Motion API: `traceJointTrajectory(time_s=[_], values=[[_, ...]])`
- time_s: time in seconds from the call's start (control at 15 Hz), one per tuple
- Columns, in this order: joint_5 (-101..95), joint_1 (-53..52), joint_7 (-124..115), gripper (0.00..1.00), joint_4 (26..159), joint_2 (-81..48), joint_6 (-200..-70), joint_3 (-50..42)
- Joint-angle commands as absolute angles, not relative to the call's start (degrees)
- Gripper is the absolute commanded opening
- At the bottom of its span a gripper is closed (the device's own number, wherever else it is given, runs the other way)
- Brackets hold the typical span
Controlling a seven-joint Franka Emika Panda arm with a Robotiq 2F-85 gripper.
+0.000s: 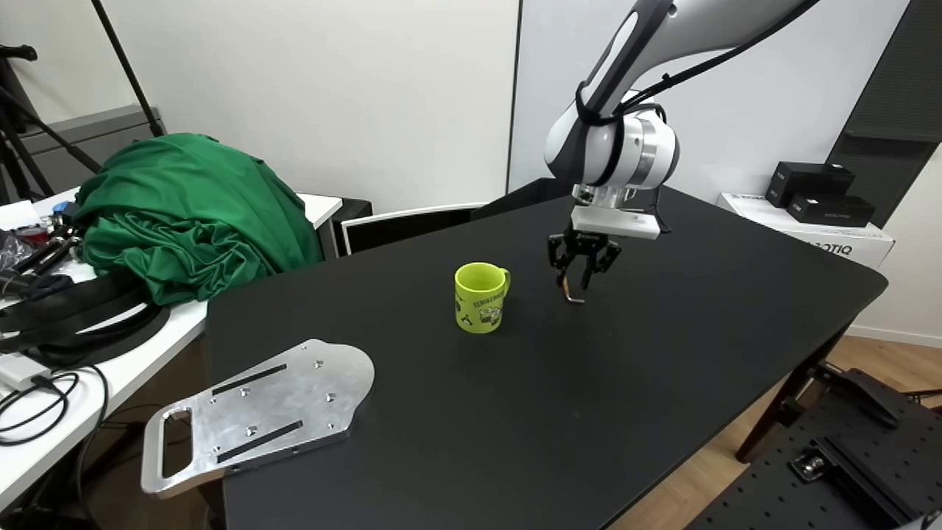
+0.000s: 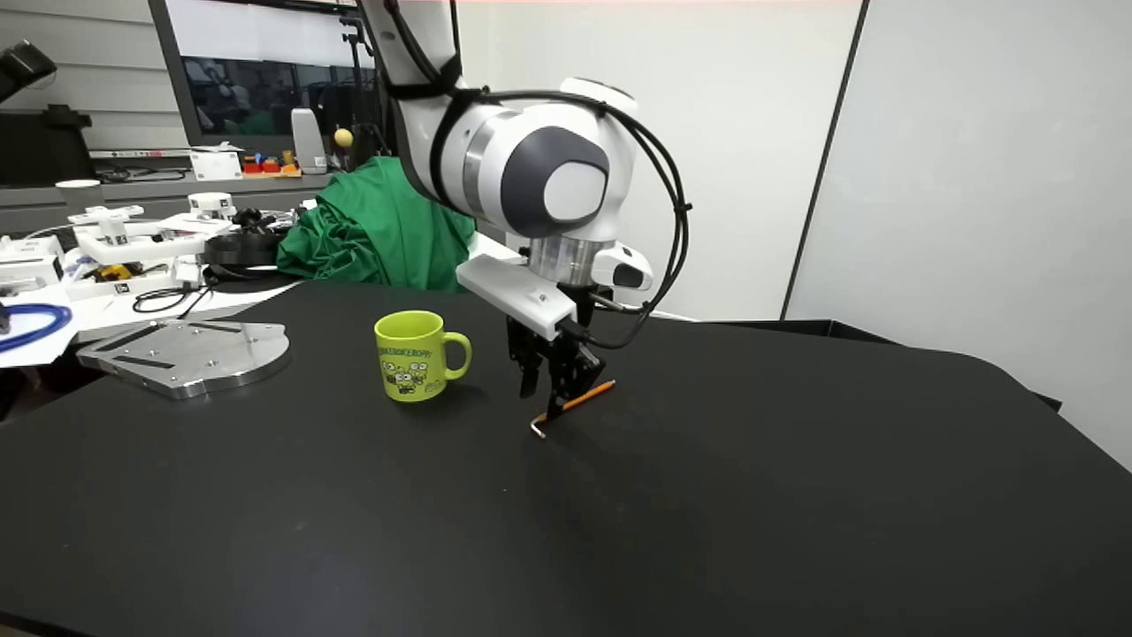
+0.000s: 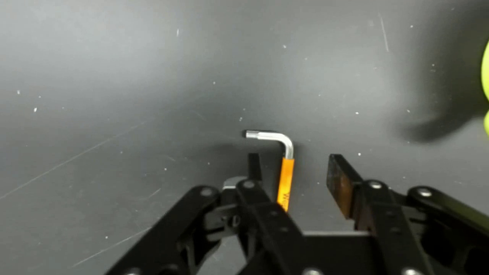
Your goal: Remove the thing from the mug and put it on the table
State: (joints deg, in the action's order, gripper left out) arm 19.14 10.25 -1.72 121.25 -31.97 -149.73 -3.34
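Note:
The thing, an orange-sleeved hex key with a bent silver end (image 3: 286,179), lies flat on the black table (image 3: 114,76). It shows in both exterior views (image 1: 566,287) (image 2: 591,395), partly behind the gripper. My gripper (image 3: 294,162) is open, its fingers low over the table on either side of the key, nearer on the left. It shows in both exterior views (image 1: 574,283) (image 2: 542,400). The yellow-green mug (image 1: 478,305) stands upright a short way beside the gripper, also in an exterior view (image 2: 412,364). Its edge shows at the right of the wrist view (image 3: 485,72).
A silver metal plate with slots (image 1: 280,405) lies at the table's edge beyond the mug, also in an exterior view (image 2: 190,349). A green cloth heap (image 1: 191,221) and cables sit on a cluttered white desk beside the table. Black boxes (image 1: 831,210) stand on a white box.

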Motion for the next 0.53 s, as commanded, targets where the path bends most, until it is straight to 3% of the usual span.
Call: traceJointTrajectory(time_s=[0.0, 0.2, 0.27, 0.33, 0.47], values=[[18.3, 9.5, -5.5, 0.81, 120.9, -28.1, -146.0, -3.6], [17.8, 8.5, -6.1, 0.99, 122.0, -24.2, -144.3, -3.7], [17.2, 8.2, -5.5, 1.00, 122.5, -23.0, -143.1, -3.6], [18.4, 9.2, -3.6, 0.90, 120.9, -26.2, -145.1, -3.1], [18.0, 8.7, -3.6, 1.00, 121.2, -24.4, -143.7, -3.2]])
